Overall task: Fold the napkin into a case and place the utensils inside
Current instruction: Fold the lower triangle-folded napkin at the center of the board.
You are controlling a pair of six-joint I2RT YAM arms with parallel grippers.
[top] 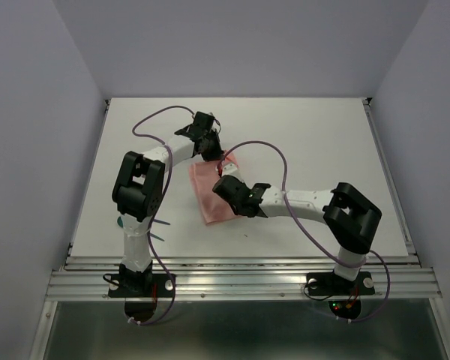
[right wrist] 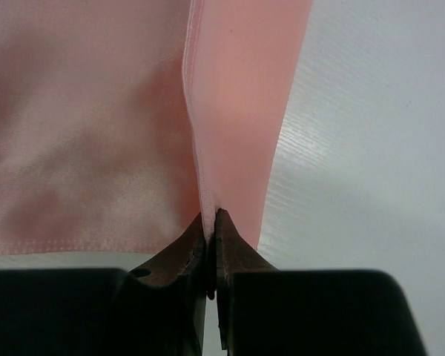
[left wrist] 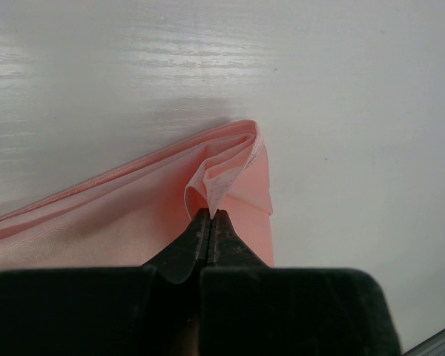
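Note:
The salmon-pink napkin [top: 208, 196] lies partly folded on the white table, between the two arms. My left gripper [top: 216, 154] is at its far corner. In the left wrist view that gripper [left wrist: 210, 215] is shut on a bunched, lifted corner of the napkin [left wrist: 126, 215]. My right gripper [top: 225, 183] sits over the napkin's right side. In the right wrist view it [right wrist: 211, 216] is shut on a raised hem of the napkin [right wrist: 81, 133], with one layer hanging to its right. Thin teal utensils [top: 160, 235] show beside the left arm's base, mostly hidden by the arm.
Purple cables [top: 274, 150] loop above the table from both arms. The table's near edge meets a metal rail [top: 240, 281]. Grey walls close in the left, right and far sides.

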